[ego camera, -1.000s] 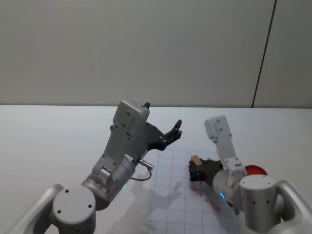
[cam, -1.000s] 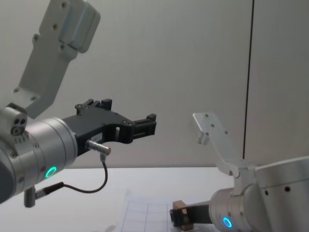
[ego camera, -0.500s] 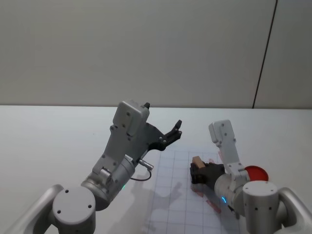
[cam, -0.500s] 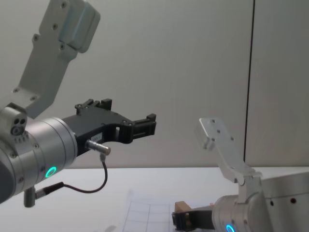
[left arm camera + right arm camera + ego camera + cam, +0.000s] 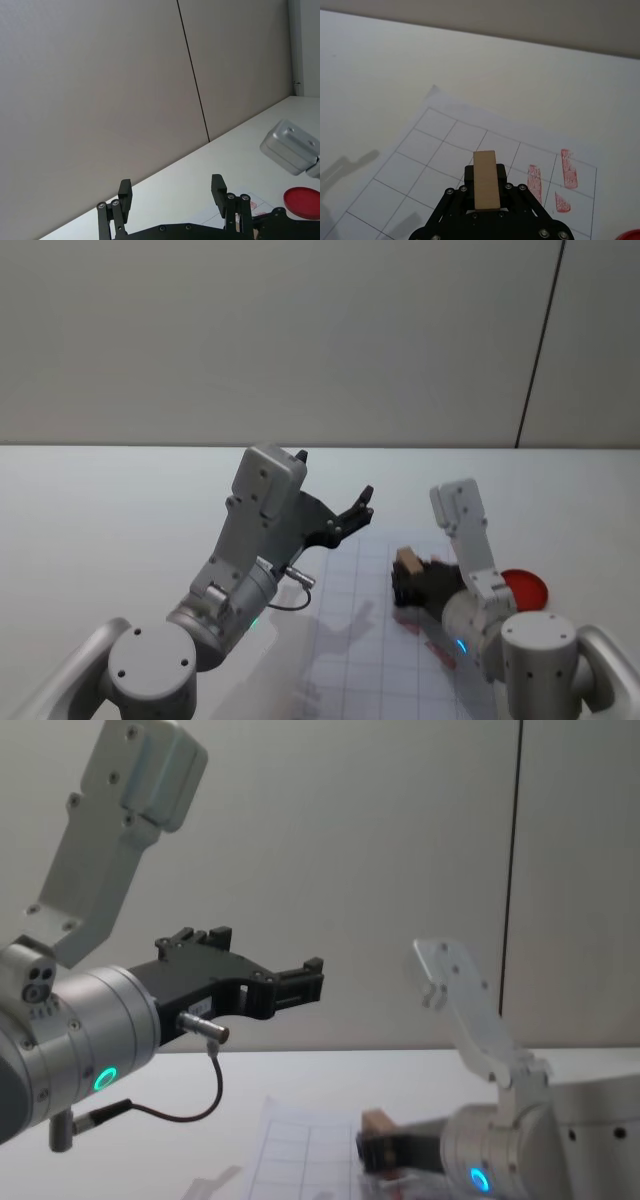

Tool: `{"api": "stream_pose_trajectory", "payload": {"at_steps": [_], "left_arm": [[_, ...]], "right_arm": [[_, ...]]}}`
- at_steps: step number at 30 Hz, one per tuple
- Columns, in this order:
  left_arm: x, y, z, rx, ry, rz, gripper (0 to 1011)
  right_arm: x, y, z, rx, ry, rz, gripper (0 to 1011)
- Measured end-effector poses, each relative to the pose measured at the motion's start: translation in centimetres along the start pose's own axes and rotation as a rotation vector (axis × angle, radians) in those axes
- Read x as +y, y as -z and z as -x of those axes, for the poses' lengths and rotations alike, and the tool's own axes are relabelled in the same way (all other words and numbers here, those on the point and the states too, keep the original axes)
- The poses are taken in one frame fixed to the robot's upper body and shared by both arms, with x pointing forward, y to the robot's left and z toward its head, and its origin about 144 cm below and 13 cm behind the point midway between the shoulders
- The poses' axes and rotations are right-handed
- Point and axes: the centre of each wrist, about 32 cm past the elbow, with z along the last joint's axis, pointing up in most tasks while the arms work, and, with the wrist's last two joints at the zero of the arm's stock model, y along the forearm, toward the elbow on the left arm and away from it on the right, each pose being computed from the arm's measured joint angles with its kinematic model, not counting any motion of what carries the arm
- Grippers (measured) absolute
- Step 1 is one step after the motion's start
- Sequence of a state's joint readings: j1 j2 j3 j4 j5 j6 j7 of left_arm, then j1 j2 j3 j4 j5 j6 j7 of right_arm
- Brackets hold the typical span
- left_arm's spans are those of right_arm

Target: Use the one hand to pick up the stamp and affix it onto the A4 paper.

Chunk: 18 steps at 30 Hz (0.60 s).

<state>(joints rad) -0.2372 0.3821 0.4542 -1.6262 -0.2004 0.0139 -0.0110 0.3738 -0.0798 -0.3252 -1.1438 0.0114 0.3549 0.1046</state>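
The tan wooden stamp (image 5: 486, 179) is clamped between the black fingers of my right gripper (image 5: 486, 187), the blue-ringed arm. In the head view the stamp (image 5: 406, 560) and the right gripper (image 5: 404, 580) hang over the right part of the gridded A4 paper (image 5: 360, 640). The chest view has the stamp (image 5: 376, 1123) low, close over the paper (image 5: 290, 1155). Red oblong marks (image 5: 568, 168) lie on the paper (image 5: 435, 165) to one side of the stamp. My left gripper (image 5: 362, 505), green-ringed, stands open and raised high above the table, holding nothing.
A flat red round ink pad (image 5: 524, 590) sits on the white table (image 5: 100, 530) to the right of the paper, partly behind my right arm. The left wrist view catches the ink pad (image 5: 302, 201) too. A grey wall rises behind the table.
My right arm has lifted slightly with the stamp still in it. The left arm has not moved.
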Motion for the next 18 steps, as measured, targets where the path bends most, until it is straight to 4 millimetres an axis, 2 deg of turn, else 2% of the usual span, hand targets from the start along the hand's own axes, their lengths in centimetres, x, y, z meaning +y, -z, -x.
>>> {"api": "stream_pose_trajectory", "payload": {"at_steps": [18], "left_arm": [[0.0, 0.0, 0.0, 0.000, 0.000, 0.000, 1002]], "right_arm": [[-1.5, -2.9, 0.8, -0.043, -0.020, -0.157, 220]]}}
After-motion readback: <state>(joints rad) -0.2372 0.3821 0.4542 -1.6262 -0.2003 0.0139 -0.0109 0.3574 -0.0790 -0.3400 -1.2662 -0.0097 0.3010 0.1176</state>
